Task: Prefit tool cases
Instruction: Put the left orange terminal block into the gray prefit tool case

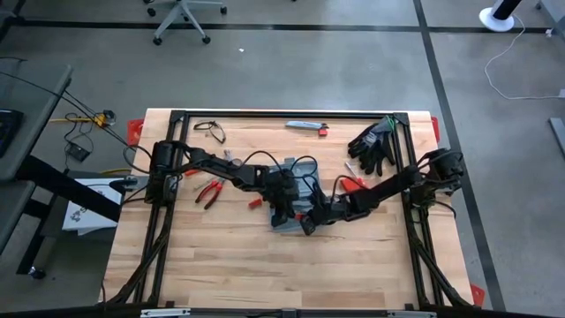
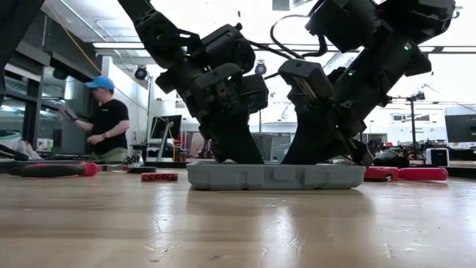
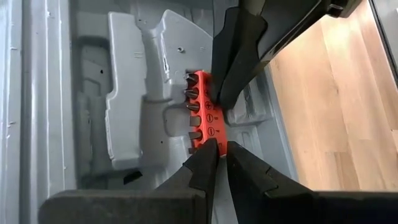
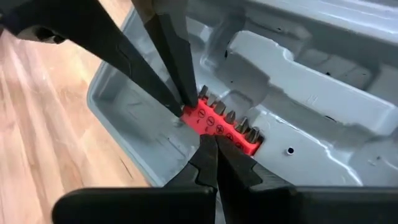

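Observation:
The grey-blue tool case (image 1: 289,226) lies open at the table's middle, its moulded recesses (image 3: 124,93) facing up. A red bit holder (image 3: 202,106) with several screwdriver bits lies in the case near one side wall. My left gripper (image 3: 219,149) is shut on one end of the holder. My right gripper (image 4: 210,146) is shut, its tips at the holder's long side. In the low view both grippers reach down into the case (image 2: 275,176). My left gripper pinches one end of the red bit holder (image 4: 189,111) between its two fingertips (image 4: 177,93), slanting down into the case. The holder lies on the case's moulded floor. My right gripper meets the middle of the holder's long side (image 4: 214,127) with its shut fingertips (image 3: 225,102), slanting down from the opposite side.
Red-handled pliers (image 1: 209,192) and a small red piece (image 1: 254,202) lie left of the case. At the far edge are a slim grey bar (image 1: 305,126) and black gloves (image 1: 372,146). A person (image 2: 104,123) stands in the room beyond the table.

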`<state>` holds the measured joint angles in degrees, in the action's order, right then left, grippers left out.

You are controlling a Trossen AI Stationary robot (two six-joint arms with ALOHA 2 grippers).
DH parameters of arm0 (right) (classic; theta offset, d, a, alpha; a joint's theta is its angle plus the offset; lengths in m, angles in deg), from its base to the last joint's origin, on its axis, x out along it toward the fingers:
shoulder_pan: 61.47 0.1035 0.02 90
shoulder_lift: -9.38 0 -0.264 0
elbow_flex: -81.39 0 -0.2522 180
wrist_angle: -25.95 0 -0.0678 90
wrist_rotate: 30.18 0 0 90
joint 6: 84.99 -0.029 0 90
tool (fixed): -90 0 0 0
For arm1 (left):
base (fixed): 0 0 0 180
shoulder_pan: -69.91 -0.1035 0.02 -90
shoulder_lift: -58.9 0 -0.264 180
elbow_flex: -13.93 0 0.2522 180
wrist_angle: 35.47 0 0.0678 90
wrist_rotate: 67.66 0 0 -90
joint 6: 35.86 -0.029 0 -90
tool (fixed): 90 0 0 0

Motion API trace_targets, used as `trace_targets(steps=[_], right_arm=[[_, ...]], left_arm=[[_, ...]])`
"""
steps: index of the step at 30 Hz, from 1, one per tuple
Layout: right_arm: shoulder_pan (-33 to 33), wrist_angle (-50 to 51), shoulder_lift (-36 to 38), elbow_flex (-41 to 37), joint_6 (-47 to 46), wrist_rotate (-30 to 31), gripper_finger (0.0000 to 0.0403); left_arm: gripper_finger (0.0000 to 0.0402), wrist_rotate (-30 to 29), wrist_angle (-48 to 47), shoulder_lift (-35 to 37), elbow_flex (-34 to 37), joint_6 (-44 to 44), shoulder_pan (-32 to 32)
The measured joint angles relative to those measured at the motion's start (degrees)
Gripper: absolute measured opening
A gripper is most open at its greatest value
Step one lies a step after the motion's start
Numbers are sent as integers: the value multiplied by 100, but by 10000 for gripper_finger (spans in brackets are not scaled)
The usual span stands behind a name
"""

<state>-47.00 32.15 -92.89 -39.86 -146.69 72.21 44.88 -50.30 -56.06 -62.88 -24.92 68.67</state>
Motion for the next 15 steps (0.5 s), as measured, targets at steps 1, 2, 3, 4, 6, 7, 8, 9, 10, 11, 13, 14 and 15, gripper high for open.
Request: trace_targets(steps=[1, 2, 3, 4, 6, 7, 8, 9, 10, 11, 13, 14, 15], right_arm=[[32, 27, 56, 0, -33, 99, 0], [69, 99, 121, -7, -66, 225, 0], [102, 175, 177, -11, -88, 342, 0], [115, 190, 209, -11, -94, 407, 0], [110, 240, 221, -7, -103, 414, 0], [107, 279, 221, -7, -105, 411, 0], [98, 293, 219, -2, -103, 410, 0], [86, 309, 219, 0, -99, 412, 0], [69, 305, 217, 0, -80, 404, 0], [49, 304, 217, 0, -67, 374, 0], [2, 296, 210, 4, 0, 356, 0], [-29, 281, 200, 6, 9, 335, 0], [-63, 270, 181, 10, 26, 299, 0]], left_arm=[[32, 1, 6, -2, 0, 18, 0], [32, -13, 14, -6, 0, 41, 0], [32, -13, 15, -8, 0, 37, 0], [32, -13, 23, -11, 0, 37, 0], [32, -10, 87, -9, 1, 39, 0], [32, -8, 137, -8, 4, 39, -1], [32, -8, 158, -8, 5, 40, -2], [32, -8, 183, -11, 7, 46, -2], [32, -8, 193, -11, 7, 62, 0], [32, -8, 203, -11, 7, 78, -2], [32, -10, 206, -11, 7, 81, -2], [32, -6, 208, -11, 7, 81, -4], [32, -6, 208, -11, 7, 81, -4]])
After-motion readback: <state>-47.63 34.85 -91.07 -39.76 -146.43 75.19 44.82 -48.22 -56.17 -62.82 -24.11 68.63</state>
